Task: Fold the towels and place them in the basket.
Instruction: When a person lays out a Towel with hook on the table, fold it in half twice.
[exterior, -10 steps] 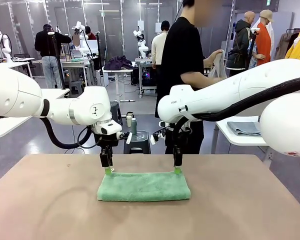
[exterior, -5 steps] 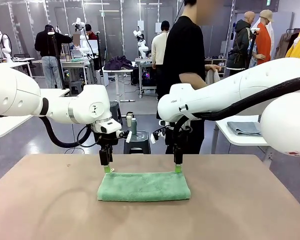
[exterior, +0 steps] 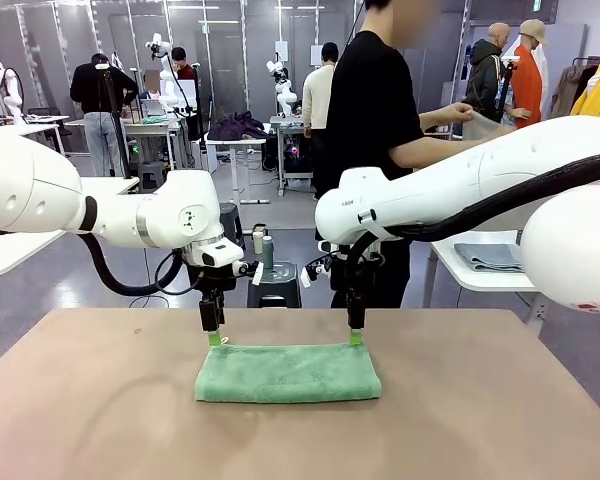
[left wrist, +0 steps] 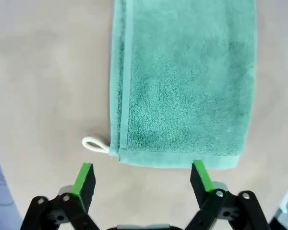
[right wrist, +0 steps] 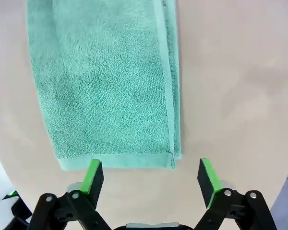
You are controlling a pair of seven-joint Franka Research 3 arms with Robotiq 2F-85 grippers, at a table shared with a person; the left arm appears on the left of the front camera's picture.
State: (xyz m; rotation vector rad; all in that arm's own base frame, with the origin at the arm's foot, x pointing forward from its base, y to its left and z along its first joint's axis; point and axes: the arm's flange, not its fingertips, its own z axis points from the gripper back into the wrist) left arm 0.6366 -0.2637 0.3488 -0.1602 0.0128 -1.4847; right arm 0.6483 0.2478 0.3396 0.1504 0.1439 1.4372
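A mint-green towel lies folded into a long flat strip on the brown table. My left gripper hovers just above its far left corner, open and holding nothing. In the left wrist view the green pads stand wide apart in front of the towel's short edge, where a small white loop sticks out. My right gripper hangs over the far right corner, also open and empty. The right wrist view has its pads spread before the towel's hemmed end. The basket is out of view.
A person in black stands at the far side, arm stretched to the right. A white side table with a grey folded cloth is at the right. Bare tabletop surrounds the towel on all sides.
Both grippers have lifted slightly off the towel's far corners. The person's arm has swung out to the right. The towel has not moved.
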